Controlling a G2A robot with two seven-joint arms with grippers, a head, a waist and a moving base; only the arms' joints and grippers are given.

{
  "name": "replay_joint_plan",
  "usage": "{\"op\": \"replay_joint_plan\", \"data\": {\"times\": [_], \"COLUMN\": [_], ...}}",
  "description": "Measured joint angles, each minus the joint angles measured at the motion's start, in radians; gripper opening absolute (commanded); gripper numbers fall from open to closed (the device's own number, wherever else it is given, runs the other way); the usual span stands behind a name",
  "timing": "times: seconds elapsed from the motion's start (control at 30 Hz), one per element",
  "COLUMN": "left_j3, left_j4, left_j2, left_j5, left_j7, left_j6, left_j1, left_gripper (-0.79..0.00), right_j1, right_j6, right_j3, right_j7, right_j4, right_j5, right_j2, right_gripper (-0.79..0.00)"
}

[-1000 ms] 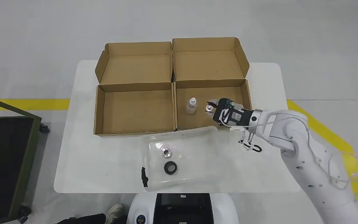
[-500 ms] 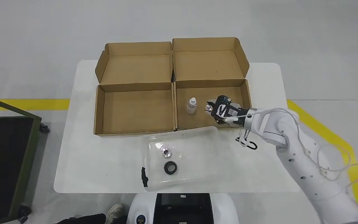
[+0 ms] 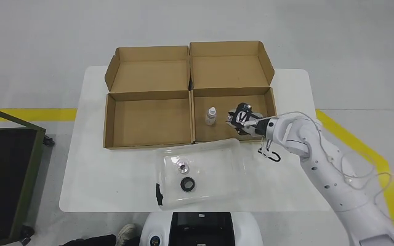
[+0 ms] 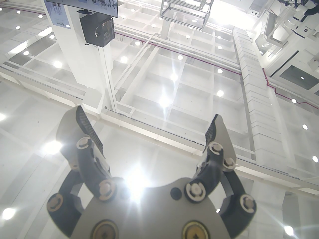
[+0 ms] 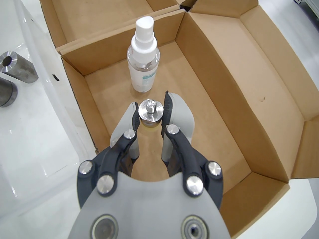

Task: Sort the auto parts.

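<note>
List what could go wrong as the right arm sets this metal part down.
1. The spray bottle stands upright just beyond the metal part; any push forward could topple it.
2. The right jaws hold the part by its sides; if released above the box floor, it might roll.

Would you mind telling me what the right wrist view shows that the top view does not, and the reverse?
Right wrist view adds: the right gripper shut on a small silver metal fitting with a stud on top, just short of the clear spray bottle with a white cap. Top view adds: the full width of the white table and a black curved piece at the edge of the clear plastic tray. Both share: the bottle upright in the right-hand brown cardboard box, the tray beside it, and a grey metal cylinder in the tray.
</note>
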Motion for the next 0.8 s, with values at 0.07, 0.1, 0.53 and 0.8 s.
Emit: {"op": "replay_joint_plan", "data": {"times": [0.07, 0.1, 0.53, 0.8], "left_j3": [0.0, 0.0, 0.0, 0.0], "left_j4": [0.0, 0.0, 0.0, 0.0], "left_j2": [0.0, 0.0, 0.0, 0.0], "left_j5": [0.0, 0.0, 0.0, 0.0], "left_j7": [0.0, 0.0, 0.0, 0.0], "left_j6": [0.0, 0.0, 0.0, 0.0], "left_j1": [0.0, 0.0, 0.0, 0.0], "left_gripper": [0.0, 0.0, 0.0, 0.0], "right_j1": [0.007, 0.013, 0.043, 0.026], "right_j6": [-0.001, -0.001, 0.011, 0.023], "right_j3": [-0.008, -0.014, -0.043, -0.034], "right_j7": [-0.001, -0.002, -0.024, -0.029], "right_j4": [0.019, 0.03, 0.121, 0.119], "right_j5": [0.004, 0.005, 0.0, -0.009], "right_j2": [-0.004, -0.006, -0.024, -0.025], "right_gripper": [-0.785, -0.785, -0.493, -0.428]}}
